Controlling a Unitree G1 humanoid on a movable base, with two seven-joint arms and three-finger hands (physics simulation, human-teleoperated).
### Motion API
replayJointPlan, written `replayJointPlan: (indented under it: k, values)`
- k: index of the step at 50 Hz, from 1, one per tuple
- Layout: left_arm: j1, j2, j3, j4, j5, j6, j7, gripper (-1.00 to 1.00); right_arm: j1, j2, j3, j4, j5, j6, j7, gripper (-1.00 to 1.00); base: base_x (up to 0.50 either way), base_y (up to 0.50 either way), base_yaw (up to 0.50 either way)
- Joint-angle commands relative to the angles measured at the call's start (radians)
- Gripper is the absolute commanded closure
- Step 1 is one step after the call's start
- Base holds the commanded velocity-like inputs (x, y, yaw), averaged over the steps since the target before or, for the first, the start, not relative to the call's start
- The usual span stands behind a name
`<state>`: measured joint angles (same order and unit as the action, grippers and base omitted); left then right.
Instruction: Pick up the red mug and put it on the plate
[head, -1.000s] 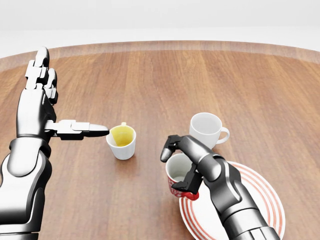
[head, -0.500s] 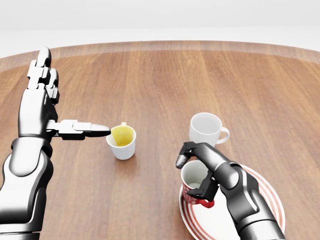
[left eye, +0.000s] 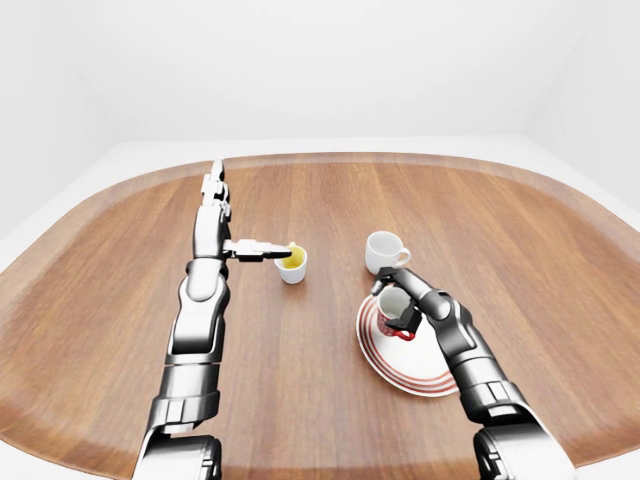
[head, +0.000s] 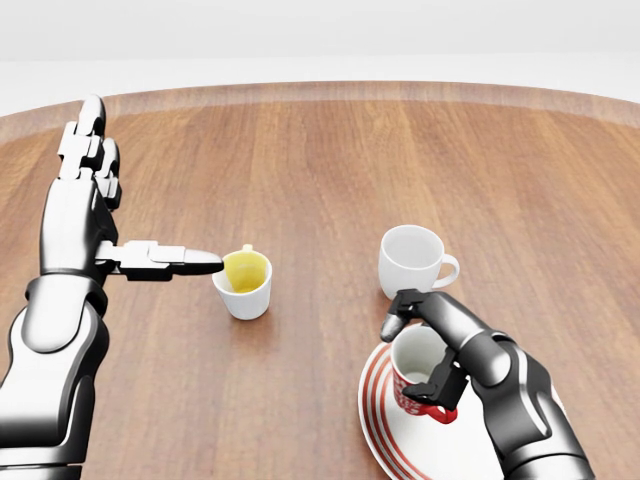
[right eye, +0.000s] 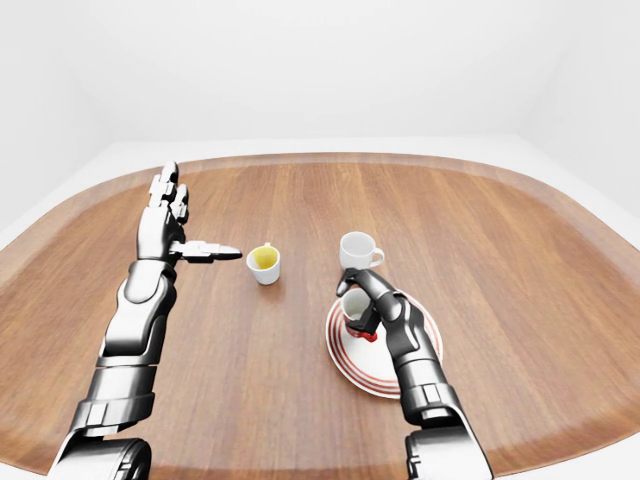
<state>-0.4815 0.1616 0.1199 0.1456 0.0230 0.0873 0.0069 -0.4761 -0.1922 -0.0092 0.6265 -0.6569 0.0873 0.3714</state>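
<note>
The red mug (head: 418, 378), white inside with a red handle, is in my right hand (head: 420, 352), whose fingers close round its rim and side. It is upright over the left part of the white plate with red rings (head: 378, 412), at the lower right of the head view. I cannot tell if the mug touches the plate. My left hand (head: 140, 200) is open and empty at the left, fingers up and thumb pointing right toward a small cup.
A small white cup with a yellow inside (head: 243, 283) stands just right of my left thumb. A plain white mug (head: 412, 258) stands just above the plate, close to my right fingers. The rectangular wooden table's edge (head: 320, 90) runs along the top.
My right hand has carried the red mug rightward and lower in the head view, from the plate's left rim to over the plate. The left arm has barely moved.
</note>
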Motion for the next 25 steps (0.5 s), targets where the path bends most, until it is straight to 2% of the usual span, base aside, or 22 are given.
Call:
replayJointPlan:
  k: [1, 25]
  values:
    - [0.002, -0.003, -0.002, 0.003, 0.002, 0.000, 0.001, -1.00, 0.021, -0.030, -0.026, -0.021, 0.000, 0.000, 0.009, 1.00, 0.00, 0.00, 0.00]
    - [0.003, -0.006, -0.004, 0.001, 0.004, 0.000, 0.002, -1.00, 0.075, -0.069, -0.061, -0.101, 0.019, 0.000, 0.036, 1.00, 0.00, 0.00, 0.00]
